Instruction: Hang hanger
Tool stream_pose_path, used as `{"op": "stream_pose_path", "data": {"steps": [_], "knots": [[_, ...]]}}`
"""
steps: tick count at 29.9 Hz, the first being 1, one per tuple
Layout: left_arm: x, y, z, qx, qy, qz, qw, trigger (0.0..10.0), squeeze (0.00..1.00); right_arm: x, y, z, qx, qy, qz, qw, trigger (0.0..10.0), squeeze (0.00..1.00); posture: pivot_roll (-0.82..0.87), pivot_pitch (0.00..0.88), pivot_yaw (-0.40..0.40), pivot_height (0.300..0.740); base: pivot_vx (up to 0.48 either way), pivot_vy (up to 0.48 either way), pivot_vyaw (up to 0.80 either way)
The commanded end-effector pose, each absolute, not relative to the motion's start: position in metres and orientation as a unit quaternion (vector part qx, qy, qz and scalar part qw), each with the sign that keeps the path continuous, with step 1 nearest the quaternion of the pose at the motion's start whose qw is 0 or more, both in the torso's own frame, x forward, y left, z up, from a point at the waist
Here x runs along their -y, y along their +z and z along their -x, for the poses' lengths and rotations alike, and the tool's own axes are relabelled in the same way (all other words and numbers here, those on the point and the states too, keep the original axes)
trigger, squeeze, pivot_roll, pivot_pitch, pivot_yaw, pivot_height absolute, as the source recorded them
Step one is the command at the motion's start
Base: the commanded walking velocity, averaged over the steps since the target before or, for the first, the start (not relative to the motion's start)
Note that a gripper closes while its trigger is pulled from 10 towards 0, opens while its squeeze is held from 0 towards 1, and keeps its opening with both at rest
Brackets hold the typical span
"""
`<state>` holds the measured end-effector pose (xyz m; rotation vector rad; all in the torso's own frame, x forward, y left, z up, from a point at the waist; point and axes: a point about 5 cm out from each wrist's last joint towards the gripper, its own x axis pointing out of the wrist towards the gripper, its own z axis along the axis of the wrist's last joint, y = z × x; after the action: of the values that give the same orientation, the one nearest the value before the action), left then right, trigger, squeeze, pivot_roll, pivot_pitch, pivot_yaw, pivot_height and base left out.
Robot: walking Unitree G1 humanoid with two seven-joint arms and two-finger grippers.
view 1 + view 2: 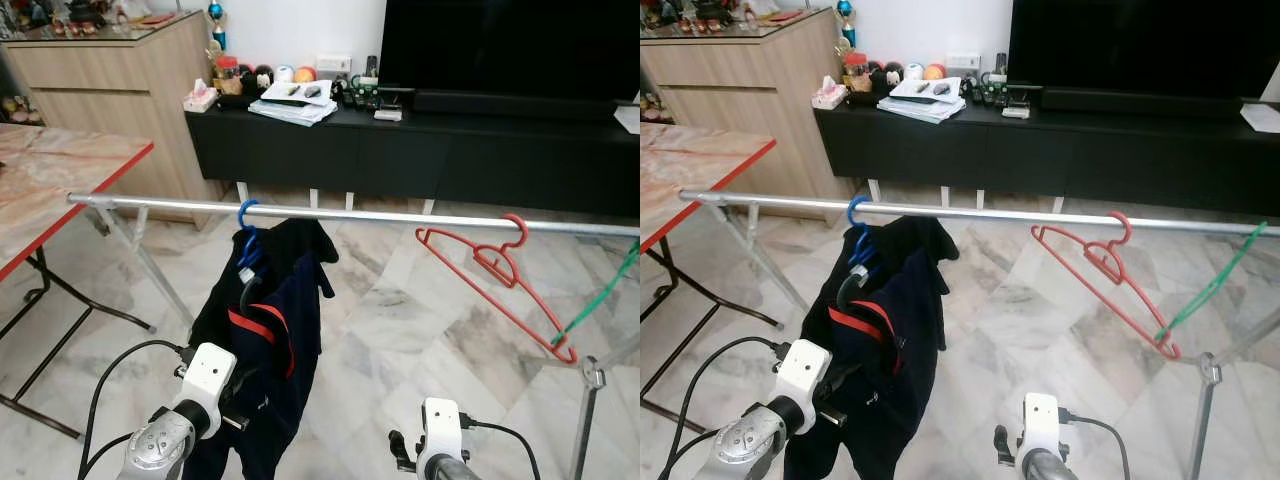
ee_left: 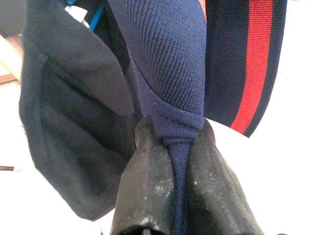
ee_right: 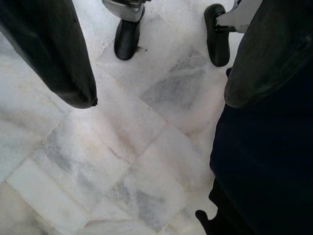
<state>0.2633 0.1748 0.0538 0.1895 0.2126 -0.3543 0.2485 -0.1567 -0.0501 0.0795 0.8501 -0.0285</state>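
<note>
A blue hanger (image 1: pixel 247 237) is hooked over the silver rail (image 1: pixel 350 214) and carries a black garment; in front of it is a navy one (image 1: pixel 260 340) with a red stripe. My left gripper (image 2: pixel 177 166) is shut on a fold of that navy knit cloth, high on the garment, beside the red stripe; its wrist (image 1: pixel 205 385) shows beside the cloth. A red hanger (image 1: pixel 495 275) hangs bare and tilted further right on the rail. My right gripper (image 3: pixel 159 100) hangs low with its fingers (image 3: pixel 68 63) spread wide over the marble floor, holding nothing.
A green hanger (image 1: pixel 600 295) hangs at the rail's far right. A red-edged folding table (image 1: pixel 60 190) stands to my left. Behind the rail are a black TV cabinet (image 1: pixel 400 150) and a wooden sideboard (image 1: pixel 110 90). The robot's feet (image 3: pixel 129 34) show on the floor.
</note>
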Motion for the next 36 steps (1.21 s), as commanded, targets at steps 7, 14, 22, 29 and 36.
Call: {"op": "stream_pose_path", "data": {"steps": [7,14,22,29,36], "knots": [[-0.1775,0.0645,-0.2672,-0.082,-0.168,-0.100,0.977,10.0,0.00,0.1568,-0.0518,-0.2462,-0.417,-0.015,-0.040,0.908,10.0,0.00,0.07,0.010,0.038,0.740,-0.322,0.000,0.00],[-0.1788,0.0666,-0.2685,-0.079,-0.165,-0.101,0.978,10.0,0.00,0.1568,-0.0517,-0.2464,-0.416,-0.015,-0.040,0.908,10.0,0.00,0.07,0.011,0.036,0.740,-0.321,0.000,0.00],[-0.1774,0.0660,-0.2682,-0.080,-0.167,-0.100,0.978,10.0,0.00,0.1571,-0.0517,-0.2463,-0.416,-0.017,-0.039,0.909,10.0,0.00,0.07,0.010,0.034,0.740,-0.322,0.000,0.00],[-0.1799,0.0629,-0.2678,-0.091,-0.163,-0.117,0.975,10.0,0.00,0.1572,-0.0517,-0.2463,-0.416,-0.017,-0.039,0.909,10.0,0.00,0.07,0.011,0.033,0.740,-0.042,0.000,0.00],[-0.1798,0.0634,-0.2677,-0.090,-0.164,-0.118,0.975,10.0,0.00,0.1570,-0.0517,-0.2463,-0.416,-0.015,-0.039,0.909,10.0,0.00,0.08,0.009,0.032,0.740,0.000,0.000,0.00]]}}
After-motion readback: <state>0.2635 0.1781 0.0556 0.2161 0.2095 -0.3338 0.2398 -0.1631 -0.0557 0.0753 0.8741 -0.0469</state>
